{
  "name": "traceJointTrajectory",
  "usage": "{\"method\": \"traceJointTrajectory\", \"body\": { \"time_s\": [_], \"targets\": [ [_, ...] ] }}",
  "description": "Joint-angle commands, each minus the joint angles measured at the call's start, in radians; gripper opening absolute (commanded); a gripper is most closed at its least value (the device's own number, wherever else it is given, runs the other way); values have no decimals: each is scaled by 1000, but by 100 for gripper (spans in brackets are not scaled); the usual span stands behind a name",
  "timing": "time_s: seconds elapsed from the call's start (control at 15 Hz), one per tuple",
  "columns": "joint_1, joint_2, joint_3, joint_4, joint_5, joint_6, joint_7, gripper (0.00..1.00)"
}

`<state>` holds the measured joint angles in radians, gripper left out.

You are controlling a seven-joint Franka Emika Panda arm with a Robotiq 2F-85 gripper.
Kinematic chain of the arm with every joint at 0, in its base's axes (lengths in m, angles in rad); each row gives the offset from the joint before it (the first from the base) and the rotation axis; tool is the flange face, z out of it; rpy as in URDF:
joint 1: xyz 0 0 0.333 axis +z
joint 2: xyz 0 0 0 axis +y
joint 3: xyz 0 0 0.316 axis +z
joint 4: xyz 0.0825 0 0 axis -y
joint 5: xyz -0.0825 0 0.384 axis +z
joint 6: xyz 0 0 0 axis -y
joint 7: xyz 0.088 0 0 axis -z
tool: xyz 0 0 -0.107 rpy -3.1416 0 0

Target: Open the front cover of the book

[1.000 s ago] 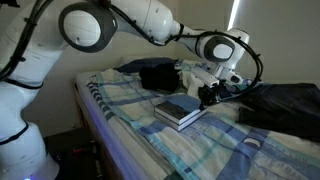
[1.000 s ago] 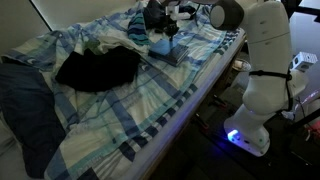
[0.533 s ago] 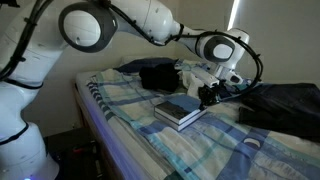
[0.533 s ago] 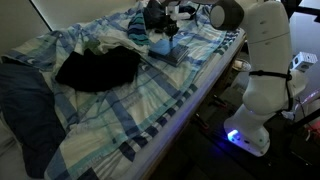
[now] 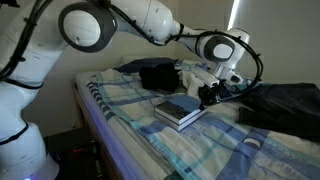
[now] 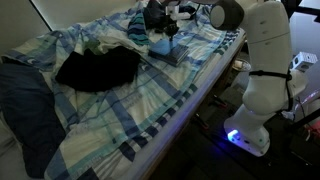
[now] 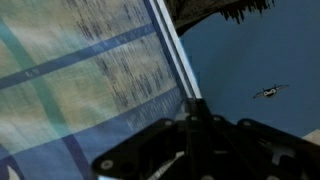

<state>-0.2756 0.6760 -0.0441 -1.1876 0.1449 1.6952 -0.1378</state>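
Observation:
The book [image 5: 180,109] lies flat and closed on another book on the blue plaid bedding, its dark blue-grey front cover [image 5: 184,104] on top and pale page edges at the side. It also shows in an exterior view [image 6: 166,52]. My gripper [image 5: 208,96] hangs low at the book's far edge, also seen from above the bed [image 6: 170,32]. In the wrist view the front cover [image 7: 250,70] fills the right, the book's pale edge [image 7: 170,50] runs diagonally, and my fingers [image 7: 190,122] look pressed together with their tips at that edge.
Dark clothing [image 5: 158,73] lies behind the book and a dark garment [image 5: 285,106] to one side. A black garment [image 6: 98,68] and dark blue cloth [image 6: 25,110] lie on the bed. The robot base [image 6: 256,141] stands beside the bed edge [image 6: 185,105].

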Motion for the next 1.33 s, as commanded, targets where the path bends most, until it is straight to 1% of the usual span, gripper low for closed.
{"method": "traceJointTrajectory", "body": {
  "time_s": [0.0, 1.27],
  "targets": [
    [-4, -21, 0, -1, 12, -16, -32, 6],
    [-4, -14, -8, 0, 5, -11, -20, 6]
  ]
}}
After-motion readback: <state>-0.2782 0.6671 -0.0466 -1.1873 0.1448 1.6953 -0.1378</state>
